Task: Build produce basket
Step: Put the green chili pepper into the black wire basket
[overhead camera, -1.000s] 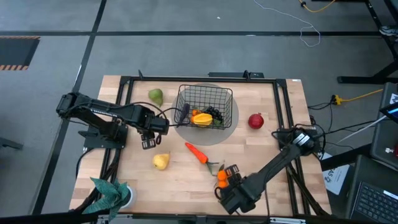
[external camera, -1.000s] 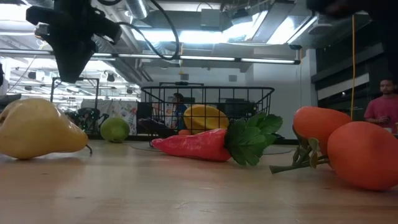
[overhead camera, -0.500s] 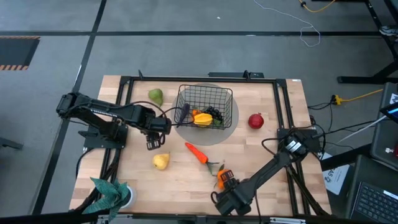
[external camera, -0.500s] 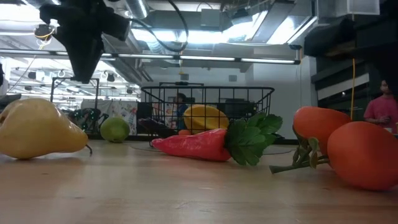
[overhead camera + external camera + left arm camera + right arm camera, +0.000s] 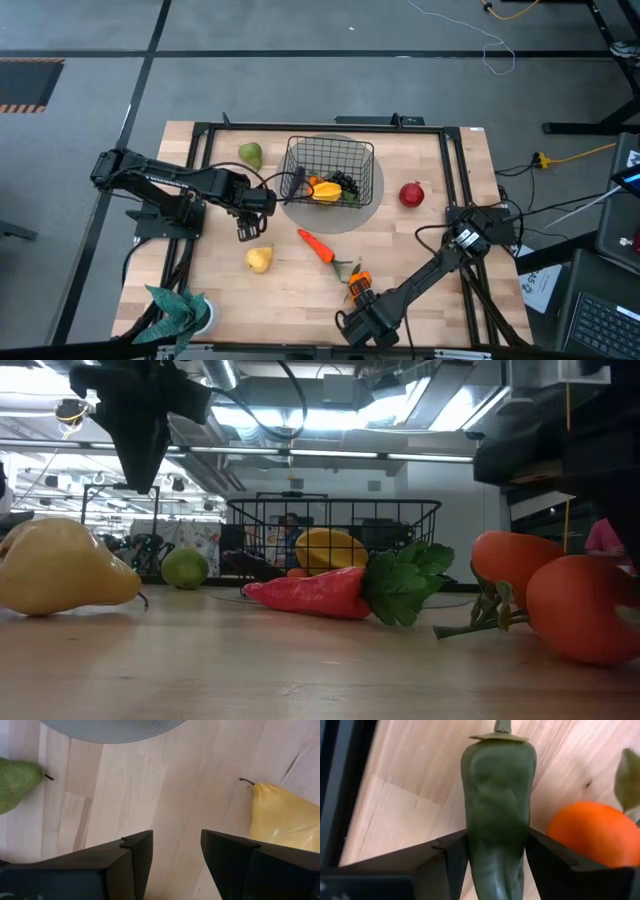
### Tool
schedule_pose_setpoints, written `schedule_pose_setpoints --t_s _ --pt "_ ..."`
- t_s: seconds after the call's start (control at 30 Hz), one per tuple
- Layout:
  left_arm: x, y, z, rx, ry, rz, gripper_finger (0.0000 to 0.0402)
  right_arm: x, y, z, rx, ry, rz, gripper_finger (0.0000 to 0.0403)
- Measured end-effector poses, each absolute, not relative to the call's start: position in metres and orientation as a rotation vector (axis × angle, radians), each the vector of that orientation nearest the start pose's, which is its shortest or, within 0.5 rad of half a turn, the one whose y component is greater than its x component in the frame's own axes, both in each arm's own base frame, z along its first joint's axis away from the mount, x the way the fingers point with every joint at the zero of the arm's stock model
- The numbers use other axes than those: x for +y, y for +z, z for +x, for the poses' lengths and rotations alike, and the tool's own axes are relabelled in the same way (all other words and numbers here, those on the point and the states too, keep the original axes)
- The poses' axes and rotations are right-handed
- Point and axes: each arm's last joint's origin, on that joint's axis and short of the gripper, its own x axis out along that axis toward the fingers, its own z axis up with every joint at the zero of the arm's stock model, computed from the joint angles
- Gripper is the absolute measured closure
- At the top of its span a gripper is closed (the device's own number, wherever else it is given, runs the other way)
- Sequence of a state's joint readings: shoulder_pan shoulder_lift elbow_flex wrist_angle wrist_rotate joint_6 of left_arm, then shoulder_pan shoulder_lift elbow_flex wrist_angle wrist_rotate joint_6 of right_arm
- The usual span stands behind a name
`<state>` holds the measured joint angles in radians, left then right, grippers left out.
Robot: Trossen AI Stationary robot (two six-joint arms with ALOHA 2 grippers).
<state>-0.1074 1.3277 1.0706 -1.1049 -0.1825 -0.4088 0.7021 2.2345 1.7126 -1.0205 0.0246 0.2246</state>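
Note:
The black wire basket (image 5: pixel 330 170) stands on a grey round mat and holds a yellow fruit, a small orange and dark grapes. A green pear (image 5: pixel 249 154), a yellow pear (image 5: pixel 259 260), a carrot (image 5: pixel 316 245), a red fruit (image 5: pixel 411 194) and two oranges (image 5: pixel 358 284) lie on the table. My left gripper (image 5: pixel 247 232) hangs open above the table, just on the far side of the yellow pear (image 5: pixel 285 815). My right gripper (image 5: pixel 352 303) is near the front edge beside the oranges, closing on a dark green pepper (image 5: pixel 497 795). My right gripper has the pepper's body (image 5: pixel 495 837) between its two fingers, one on each side. The pepper lies across the fingers, and its stem end (image 5: pixel 502 727) sticks out to one side. I cannot tell whether it is clear of the table.
A teal leafy plant (image 5: pixel 180 305) stands at the near left corner. A black frame rail (image 5: pixel 320 128) runs round the table. An orange (image 5: pixel 590 835) lies close beside the pepper. Bare wood shows between the carrot and the red fruit.
My right gripper has gone toward the table's near edge and a little left. My left gripper has gone a little toward the table's right, closer to the yellow pear, and stays open.

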Motion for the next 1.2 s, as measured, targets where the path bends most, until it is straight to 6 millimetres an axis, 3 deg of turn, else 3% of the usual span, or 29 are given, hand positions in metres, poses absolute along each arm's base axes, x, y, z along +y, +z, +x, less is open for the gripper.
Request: schedule_pose_setpoints --t_s 0.1,0.3,0.57,0.7,0.9,1.2 --pt "-0.019 0.261 0.228 1.306 0.335 -0.148 0.0247 0.276 0.145 0.327 1.496 0.358 -0.387 0.0252" --pt "-0.019 0.261 0.228 1.301 0.35 -0.136 0.0247 0.272 0.146 0.329 1.495 0.351 -0.387 0.0344" --pt "-0.018 0.262 0.228 1.289 0.369 -0.12 0.0247 0.268 0.16 0.324 1.5 0.405 -0.44 0.0349" --pt "-0.017 0.262 0.23 1.255 0.408 -0.091 0.0247 0.263 0.192 0.319 1.494 0.35 -0.424 0.035" --pt "-0.017 0.263 0.23 1.252 0.411 -0.088 0.0247 0.262 0.255 0.315 1.33 0.305 -0.402 0.035" --pt "-0.016 0.263 0.231 1.244 0.422 -0.084 0.0247 0.256 0.33 0.287 1.111 0.195 -0.64 0.0351"
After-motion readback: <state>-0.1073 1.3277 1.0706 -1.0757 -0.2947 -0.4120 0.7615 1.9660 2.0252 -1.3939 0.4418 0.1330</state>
